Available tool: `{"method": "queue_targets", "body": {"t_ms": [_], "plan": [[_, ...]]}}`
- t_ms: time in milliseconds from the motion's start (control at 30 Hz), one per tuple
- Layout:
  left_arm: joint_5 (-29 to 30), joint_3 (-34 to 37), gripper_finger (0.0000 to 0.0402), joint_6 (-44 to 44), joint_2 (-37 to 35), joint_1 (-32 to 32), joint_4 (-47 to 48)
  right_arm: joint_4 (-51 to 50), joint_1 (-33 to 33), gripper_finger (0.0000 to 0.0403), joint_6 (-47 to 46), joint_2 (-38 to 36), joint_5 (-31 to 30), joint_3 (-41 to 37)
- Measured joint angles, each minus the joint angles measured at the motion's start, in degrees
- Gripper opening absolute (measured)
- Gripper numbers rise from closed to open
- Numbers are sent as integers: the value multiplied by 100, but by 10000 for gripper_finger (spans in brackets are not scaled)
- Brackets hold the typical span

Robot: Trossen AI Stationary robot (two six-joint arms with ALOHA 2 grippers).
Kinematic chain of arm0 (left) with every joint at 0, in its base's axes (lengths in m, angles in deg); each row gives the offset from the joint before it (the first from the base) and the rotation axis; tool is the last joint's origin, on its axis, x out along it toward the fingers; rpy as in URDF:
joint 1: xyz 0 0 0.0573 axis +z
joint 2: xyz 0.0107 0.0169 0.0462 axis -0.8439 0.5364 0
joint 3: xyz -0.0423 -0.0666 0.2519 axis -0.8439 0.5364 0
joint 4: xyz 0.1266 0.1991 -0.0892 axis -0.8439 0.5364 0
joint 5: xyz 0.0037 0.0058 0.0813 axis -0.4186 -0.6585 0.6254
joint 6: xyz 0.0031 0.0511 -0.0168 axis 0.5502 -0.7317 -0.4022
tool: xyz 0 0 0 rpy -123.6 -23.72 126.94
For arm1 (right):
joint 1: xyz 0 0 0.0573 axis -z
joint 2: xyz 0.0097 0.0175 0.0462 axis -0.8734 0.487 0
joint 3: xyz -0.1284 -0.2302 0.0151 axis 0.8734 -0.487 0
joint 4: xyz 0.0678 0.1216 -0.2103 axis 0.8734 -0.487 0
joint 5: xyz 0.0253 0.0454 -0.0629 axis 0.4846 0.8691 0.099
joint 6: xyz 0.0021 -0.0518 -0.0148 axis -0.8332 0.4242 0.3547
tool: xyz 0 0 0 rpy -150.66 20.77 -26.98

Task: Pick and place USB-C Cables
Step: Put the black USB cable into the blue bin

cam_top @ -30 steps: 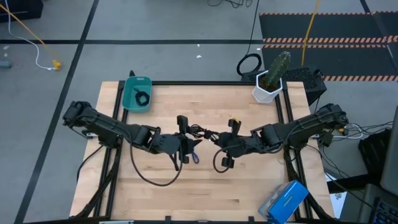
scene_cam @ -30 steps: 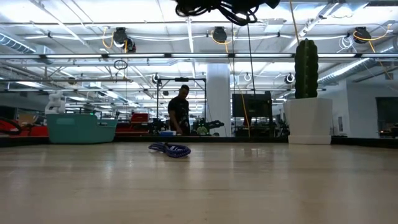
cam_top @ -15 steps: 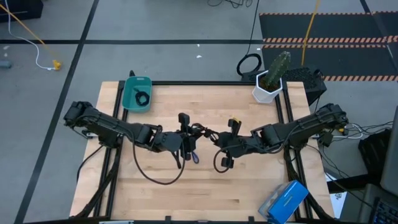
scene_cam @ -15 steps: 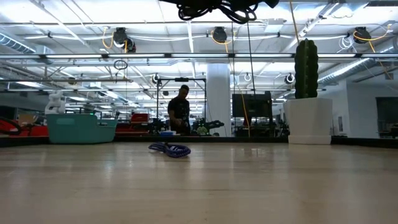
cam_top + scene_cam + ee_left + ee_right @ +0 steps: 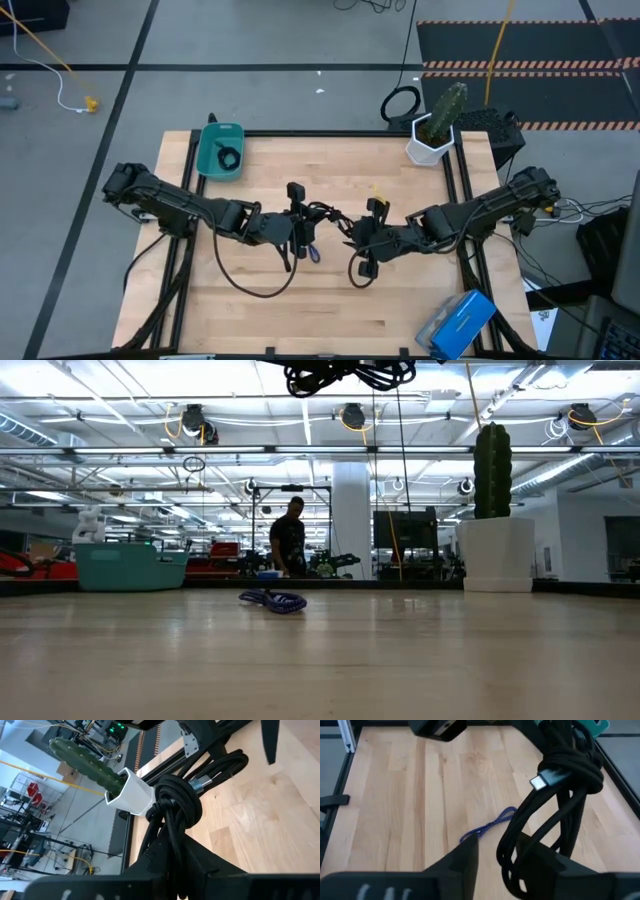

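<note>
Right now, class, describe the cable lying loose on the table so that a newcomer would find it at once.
Start from the wooden table, then go to its middle, where the left gripper and right gripper meet. The blue-purple cable lies flat on the wood there. The black cable bundle between the grippers hangs in the air; another black cable sits in the teal tray.

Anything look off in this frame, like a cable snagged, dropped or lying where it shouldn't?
Only the left gripper grips the black cable bundle in mid-air above the table centre, with the right gripper opening. The blue-purple cable lies loose on the table; another black cable sits in the teal tray.
</note>
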Motion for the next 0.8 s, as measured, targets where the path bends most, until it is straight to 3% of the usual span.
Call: {"method": "queue_targets", "body": {"t_ms": [167, 400, 600, 800], "plan": [[-22, 9, 14, -2, -116, -93, 116, -289, -2, 162, -133, 0, -11, 2], [-22, -1, 36, 242, -288, -161, 485, -251, -18, 199, -104, -2, -16, 9], [-24, 7, 14, 272, -275, -151, 786, 70, -80, 223, 186, -4, -292, 9], [-25, 7, 31, 385, -271, -132, 987, 159, -107, 236, 277, -119, -368, 7]]}}
